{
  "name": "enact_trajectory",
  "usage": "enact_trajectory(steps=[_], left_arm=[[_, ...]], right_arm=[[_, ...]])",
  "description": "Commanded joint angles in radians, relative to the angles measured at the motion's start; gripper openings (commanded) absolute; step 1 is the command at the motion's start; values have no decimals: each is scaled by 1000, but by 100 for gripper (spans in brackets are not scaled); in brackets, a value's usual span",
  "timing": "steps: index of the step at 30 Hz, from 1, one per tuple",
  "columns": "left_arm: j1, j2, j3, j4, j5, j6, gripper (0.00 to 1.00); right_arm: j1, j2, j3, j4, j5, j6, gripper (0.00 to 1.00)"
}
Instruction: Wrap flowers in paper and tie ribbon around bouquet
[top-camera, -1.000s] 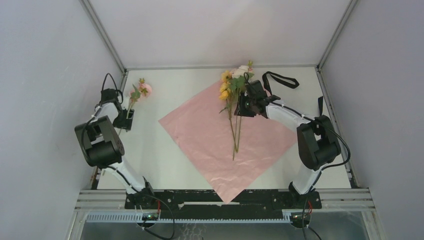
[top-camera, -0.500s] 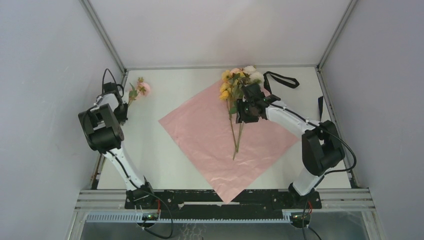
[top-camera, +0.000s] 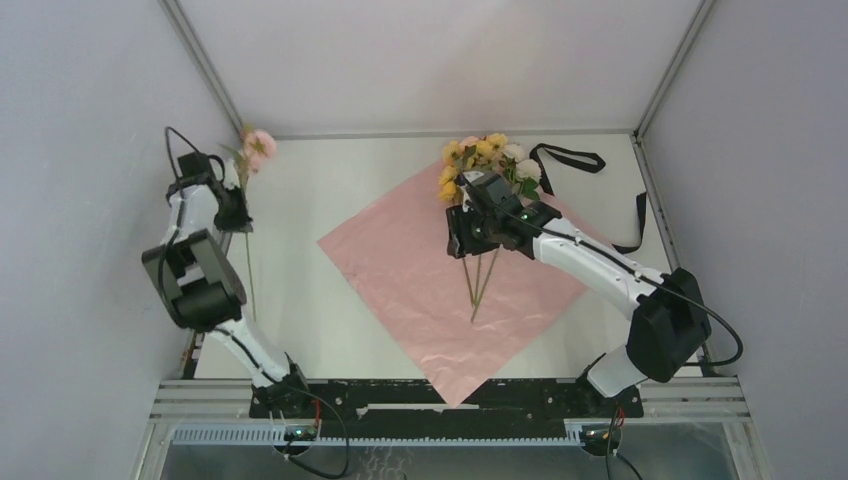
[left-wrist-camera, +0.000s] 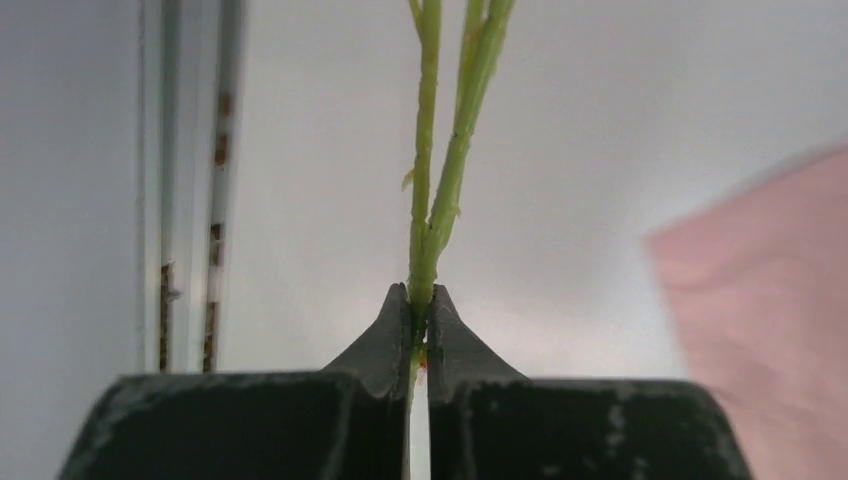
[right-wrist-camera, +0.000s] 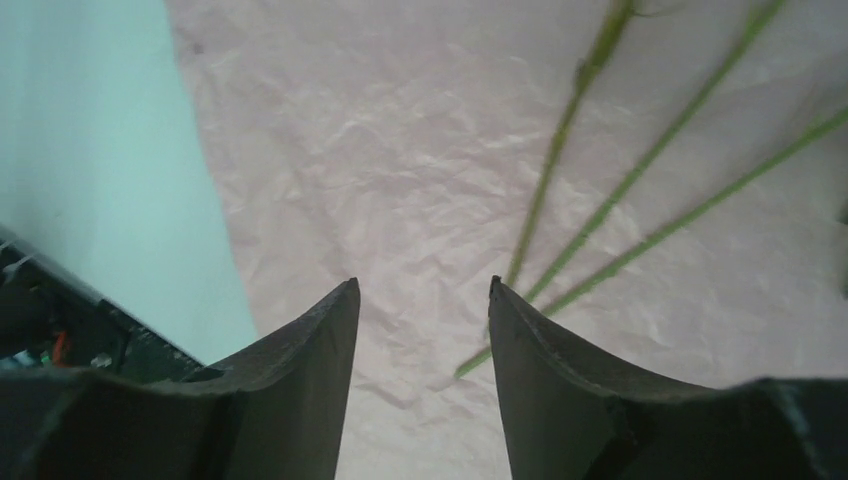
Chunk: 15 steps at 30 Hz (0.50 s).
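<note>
Over in the upper left of the overhead view, the left gripper (left-wrist-camera: 420, 300) is pinched tight on the thin green stem (left-wrist-camera: 424, 240) of a single pink flower (top-camera: 258, 144), which is lifted off the table. The right gripper (right-wrist-camera: 422, 290) hangs with its jaws apart and nothing between them, above the pink paper (top-camera: 390, 255) in the middle. The bunch of flowers (top-camera: 488, 155) lies on that sheet, just beside that gripper. The black ribbon (top-camera: 568, 156) sits at the upper right
</note>
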Motion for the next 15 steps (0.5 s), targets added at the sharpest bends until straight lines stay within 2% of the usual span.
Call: enact_trajectory(steps=[1, 4, 5, 7, 10, 15], left_arm=[[-5, -350, -32, 28, 469, -244, 0], [-42, -471, -91, 121, 709, -433, 0], [-81, -504, -113, 153, 749, -482, 0], [-164, -564, -157, 216, 799, -539, 0], [-272, -644, -230, 300, 824, -613, 0], [-374, -751, -288, 437, 802, -699, 0]], right_arm=[[80, -98, 37, 120, -85, -36, 62], [133, -103, 37, 294, -186, -10, 74], [149, -93, 37, 372, -223, 7, 82], [185, -65, 37, 537, -282, 49, 90], [231, 4, 72, 737, -332, 103, 94], [266, 147, 249, 729, -281, 162, 93]])
